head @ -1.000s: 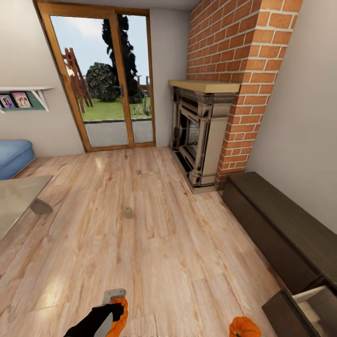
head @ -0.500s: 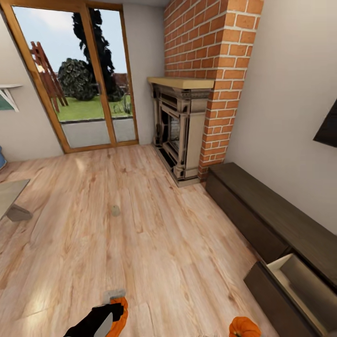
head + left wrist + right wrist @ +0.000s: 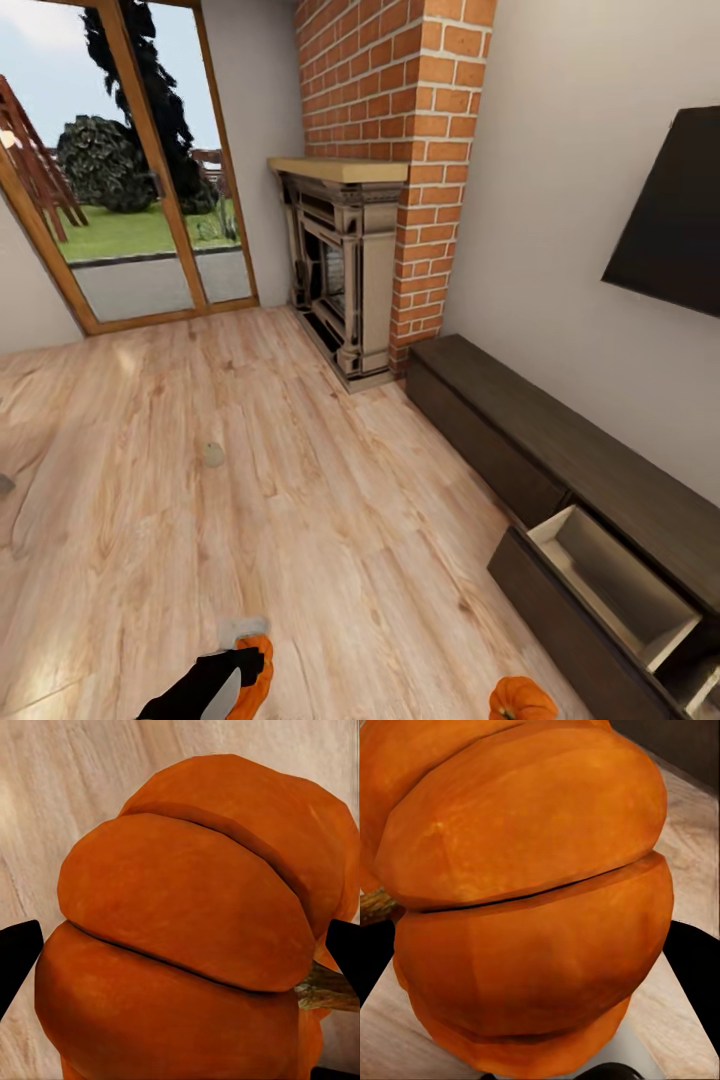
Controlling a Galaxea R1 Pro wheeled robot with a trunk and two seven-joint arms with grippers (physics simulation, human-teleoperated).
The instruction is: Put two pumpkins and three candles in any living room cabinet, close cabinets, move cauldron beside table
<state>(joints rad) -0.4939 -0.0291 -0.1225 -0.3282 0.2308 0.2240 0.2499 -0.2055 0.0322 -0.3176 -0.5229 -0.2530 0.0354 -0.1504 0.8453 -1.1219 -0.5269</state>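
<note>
Nearest, left tool [image 3: 250, 668] at 6 o'clock in the head view, black arm coming up from the bottom edge, clamped on a pumpkin [image 3: 259, 672], orange bulging past the fingers. Left wrist view: same pumpkin [image 3: 187, 945] pressed between two black fingertips [image 3: 16, 956], stem sticking out sideways, wood floor [image 3: 67, 787] behind it.

Right pumpkin [image 3: 522, 699] at 5 o'clock on the head view's bottom edge, tool itself hidden there. Right wrist view: second pumpkin [image 3: 529, 900] close up, dark finger [image 3: 694, 975] against one side, stem poking out the other; gripped as far as can be told.

Further out, cabinet [image 3: 560, 450] at 3 to 4 o'clock along the right wall, long low dark brown; one drawer [image 3: 610, 585] pulled out, pale inside, nothing seen in it, another pulled out at the bottom right corner, far front flush.

Candle [image 3: 214, 455] at 9 o'clock on the floor [image 3: 330, 520], small, beige, alone, well apart from both pumpkins and the cabinet.

Beyond, fireplace [image 3: 335, 265] at 12 o'clock against a brick chimney [image 3: 405, 90], touching the cabinet's far end. Glass door [image 3: 120, 180] at 11 o'clock, lawn and dark trees outside. Black TV [image 3: 670, 220] at 2 o'clock on the wall above the cabinet.
</note>
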